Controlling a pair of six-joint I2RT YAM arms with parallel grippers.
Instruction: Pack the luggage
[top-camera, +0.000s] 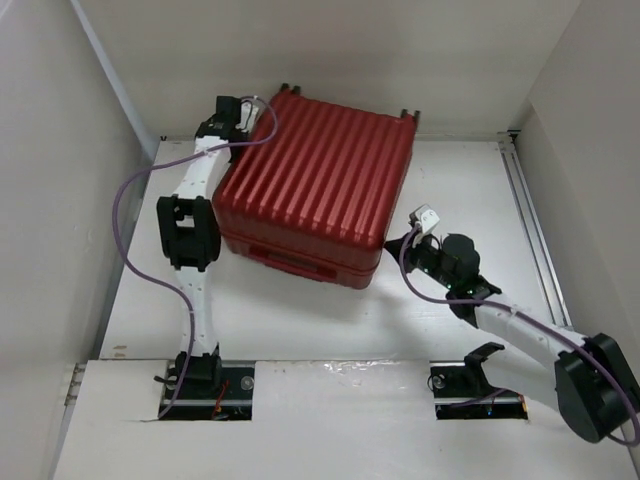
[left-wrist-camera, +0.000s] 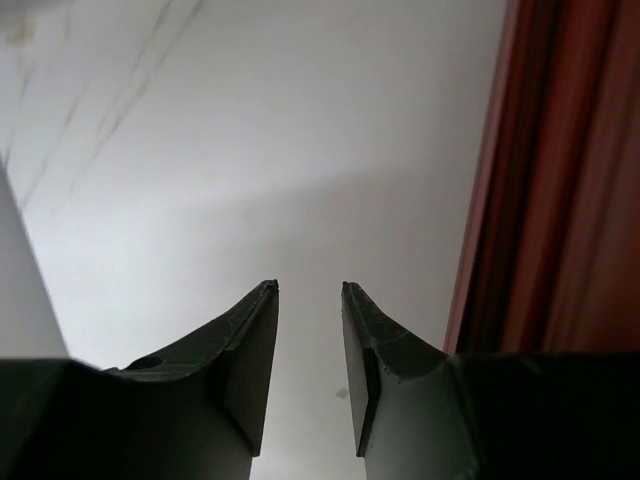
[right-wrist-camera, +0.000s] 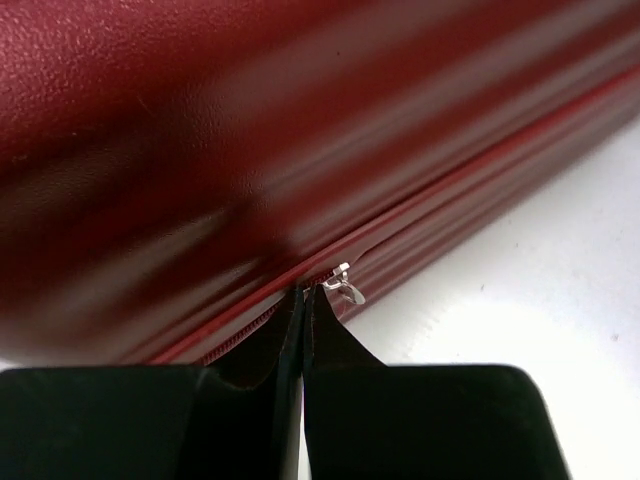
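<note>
The luggage (top-camera: 315, 185) is a large dark-red ribbed hard-shell case lying closed and flat on the white table. My right gripper (top-camera: 393, 244) is at its near right corner. In the right wrist view that gripper (right-wrist-camera: 303, 290) is shut, its tips pressed to the zip seam of the luggage (right-wrist-camera: 250, 130), and a small silver zip pull (right-wrist-camera: 345, 287) hangs just right of the tips, outside them. My left gripper (top-camera: 238, 114) is at the case's left side. In the left wrist view it (left-wrist-camera: 310, 288) stands open over the bare table with nothing between its fingers, the luggage (left-wrist-camera: 560, 180) to its right.
White walls (top-camera: 60, 150) enclose the table on the left, back and right. A metal rail (top-camera: 530, 220) runs along the right side. A purple cable (top-camera: 125, 220) loops beside the left arm.
</note>
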